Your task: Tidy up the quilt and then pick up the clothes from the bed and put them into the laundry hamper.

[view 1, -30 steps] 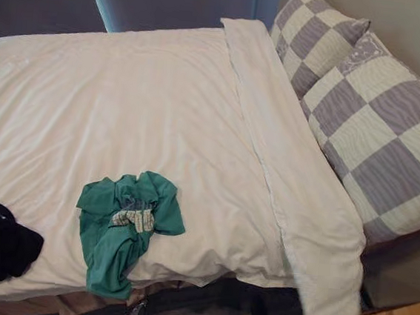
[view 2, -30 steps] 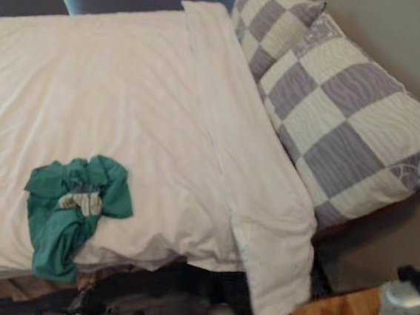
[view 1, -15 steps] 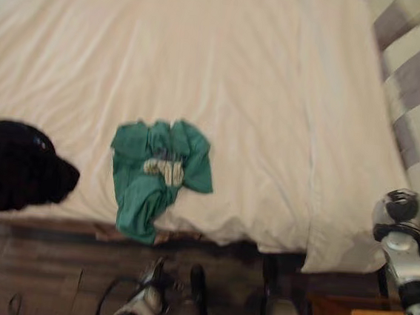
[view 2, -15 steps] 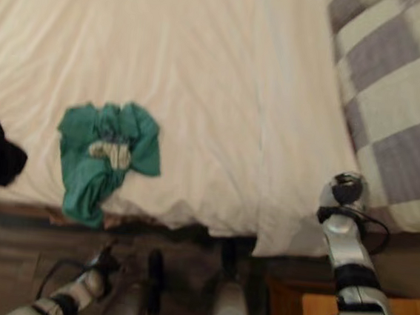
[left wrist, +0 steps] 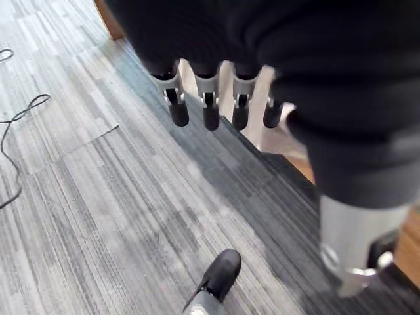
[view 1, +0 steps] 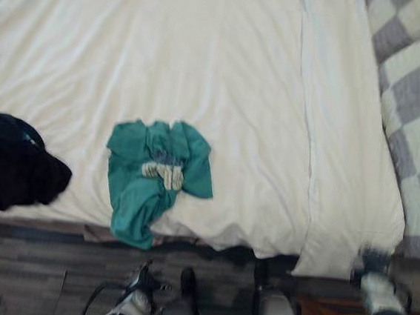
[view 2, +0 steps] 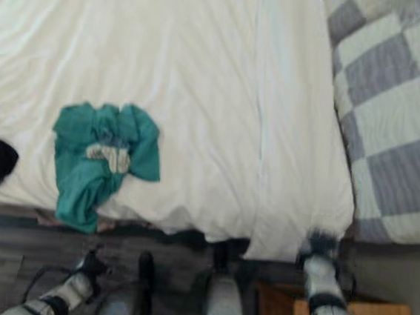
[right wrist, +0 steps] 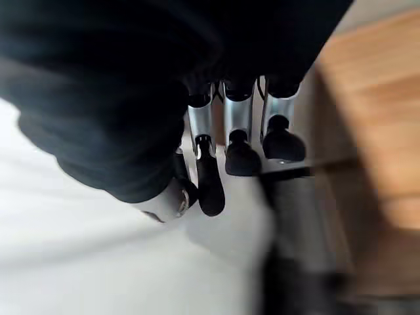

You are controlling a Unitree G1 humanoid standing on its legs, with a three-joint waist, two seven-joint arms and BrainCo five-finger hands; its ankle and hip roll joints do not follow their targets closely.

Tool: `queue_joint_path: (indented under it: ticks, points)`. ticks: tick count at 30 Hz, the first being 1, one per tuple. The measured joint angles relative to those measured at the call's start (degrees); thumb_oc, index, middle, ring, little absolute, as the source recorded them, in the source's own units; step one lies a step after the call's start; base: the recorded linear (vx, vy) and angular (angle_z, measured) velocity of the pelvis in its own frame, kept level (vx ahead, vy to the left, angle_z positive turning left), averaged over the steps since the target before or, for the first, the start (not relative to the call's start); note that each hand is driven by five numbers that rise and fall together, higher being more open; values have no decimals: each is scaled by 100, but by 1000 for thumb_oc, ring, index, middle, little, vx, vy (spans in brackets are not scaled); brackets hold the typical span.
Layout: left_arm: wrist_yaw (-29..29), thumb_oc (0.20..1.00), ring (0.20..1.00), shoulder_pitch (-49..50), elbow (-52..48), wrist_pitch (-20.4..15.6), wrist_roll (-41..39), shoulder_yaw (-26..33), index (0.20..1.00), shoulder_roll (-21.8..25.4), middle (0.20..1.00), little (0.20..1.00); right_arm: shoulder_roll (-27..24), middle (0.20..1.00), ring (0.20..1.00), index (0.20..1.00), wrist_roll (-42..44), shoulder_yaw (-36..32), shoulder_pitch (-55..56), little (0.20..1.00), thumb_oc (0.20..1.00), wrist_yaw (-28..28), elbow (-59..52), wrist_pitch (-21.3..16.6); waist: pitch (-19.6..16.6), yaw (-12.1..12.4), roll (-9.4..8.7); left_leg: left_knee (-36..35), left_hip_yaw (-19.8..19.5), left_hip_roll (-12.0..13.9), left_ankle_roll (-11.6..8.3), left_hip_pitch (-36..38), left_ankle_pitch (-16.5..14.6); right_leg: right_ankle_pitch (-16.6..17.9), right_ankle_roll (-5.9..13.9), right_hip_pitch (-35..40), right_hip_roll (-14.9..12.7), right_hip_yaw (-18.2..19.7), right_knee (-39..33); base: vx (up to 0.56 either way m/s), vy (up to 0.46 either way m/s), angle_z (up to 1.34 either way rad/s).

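Quilt (view 1: 201,90) spread flat over bed, looks about tidy; clothes stage next, nothing picked yet. Right hand (right wrist: 230,141) low off quilt's near right corner, fingers loosely extended, empty. Left hand (left wrist: 210,105) hanging over grey floor (left wrist: 98,197), fingers relaxed, also empty. Green garment (view 1: 156,175) crumpled at near edge, part draped over; black garment (view 1: 9,160) just left of it. Next move probably: reach up and forward to green garment. Hamper unseen. Head views give bed layout and checked pillows (view 2: 392,123); wrist views give finger state.
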Motion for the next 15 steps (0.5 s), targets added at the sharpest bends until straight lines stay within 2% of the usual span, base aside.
queue_joint_path:
  ticks: [1,2,5,6,7,8,9,10,11,12,13,14,15]
  points:
    - [-9,1000,1000,37,11,1,14,16,1000,1,1000,1000,114,426,426,426,-33,99,227,426,426,132,349,172,-41,5,20,-62,41,-39,20,82,7,17,26,10,-17,0,41,-3,70,-18]
    - [-27,1000,1000,30,59,-3,23,34,1000,24,1000,1000,309,1000,1000,1000,-67,191,590,1000,1000,285,642,435,-44,-7,16,-61,146,-75,66,141,-27,53,67,-9,-53,-16,116,0,32,-27]
    - [-143,1000,1000,-44,151,-6,28,78,1000,118,1000,1000,622,1000,1000,1000,-185,399,1071,1000,1000,543,943,666,-62,-199,-2,-83,113,-83,144,286,-112,74,90,46,-64,-254,304,40,-9,-10]
    - [-221,1000,1000,-49,178,-12,33,122,1000,184,1000,1000,670,1000,1000,1000,-254,480,1130,1000,1000,596,926,674,-68,-262,-28,-70,128,-35,153,390,-143,-38,110,104,31,-252,291,67,-57,-16]
    - [-256,1000,1000,-62,205,-36,36,184,1000,214,1000,1000,684,1000,1000,1000,-279,661,1130,1000,1000,625,885,675,-61,-286,-19,-73,147,10,140,412,-159,-122,52,151,141,-247,216,96,-105,-18]
    - [-287,1000,1000,-78,199,-49,52,188,1000,245,1000,1000,711,1000,1000,1000,-291,820,1104,1000,1000,721,825,654,-146,-267,-52,-73,152,17,105,348,-169,-192,-107,273,262,-450,-42,83,-84,4]
    - [-321,1000,1000,-97,204,-51,78,187,1000,234,1000,1000,705,1000,1000,1000,-298,872,1065,1000,1000,740,785,649,-166,-282,-31,-60,83,51,59,321,-152,-200,-139,362,303,-495,-188,10,-56,35]
    - [-409,1000,1000,-98,193,-130,206,161,1000,224,1000,1000,710,1000,1000,1000,-421,964,1042,1000,1000,814,787,619,-252,-278,9,49,-49,127,-10,201,-129,-223,-218,488,431,-329,-482,-48,2,54]
    - [-444,1000,1000,-93,195,-146,222,169,1000,218,1000,1000,698,1000,1000,1000,-494,972,973,1000,1000,835,733,599,-259,-236,86,195,-75,137,-67,83,-116,-135,-269,504,481,-373,-560,-95,79,63]
    - [-460,1000,1000,-199,178,-175,224,174,1000,205,1000,1000,669,1000,1000,1000,-499,951,822,1000,1000,830,706,606,-281,-151,-32,909,-112,49,-172,-383,-127,-67,-386,462,313,-427,-588,-43,141,70]
    - [-464,1000,1000,-255,214,-166,202,165,1000,127,1000,1000,556,1000,1000,1000,-495,939,642,1000,1000,808,655,605,-273,-67,-2,1453,-44,3,-509,-827,75,-24,-454,487,101,-507,-645,-38,143,72]
    - [-465,1000,1000,-250,201,-165,182,166,1000,74,1000,1000,475,1000,1000,1000,-493,926,577,1000,1000,778,614,586,-286,-91,-41,1609,229,-41,-694,-950,170,67,-581,486,-31,-674,-728,27,158,75]
    - [-465,1000,1000,-181,155,-169,179,114,1000,-15,1000,1000,324,1000,1000,1000,-490,906,449,1000,1000,707,576,488,-245,-72,52,1585,835,130,-569,-982,58,151,-662,638,-68,-796,-927,113,270,54]
